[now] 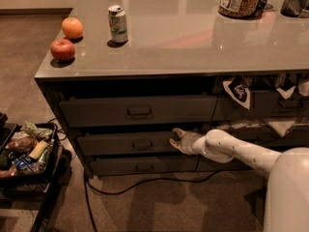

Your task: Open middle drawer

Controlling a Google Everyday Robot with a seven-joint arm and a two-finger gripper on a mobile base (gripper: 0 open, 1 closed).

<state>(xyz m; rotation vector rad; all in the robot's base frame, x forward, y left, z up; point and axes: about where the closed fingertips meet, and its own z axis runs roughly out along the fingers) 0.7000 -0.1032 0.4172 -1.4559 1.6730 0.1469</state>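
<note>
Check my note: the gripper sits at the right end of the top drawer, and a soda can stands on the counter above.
Wrong drawer. The camera view shows the gripper at the right end of the middle drawer; the soda can does stand on the counter above.

Your middle drawer [116, 144], low wide dark grey metal front, small loop handle [143, 145] at its centre, second of three stacked in the cabinet's left part, level, no interior showing, your gripper [175, 139] at the front's right end, by its upper edge.
</note>
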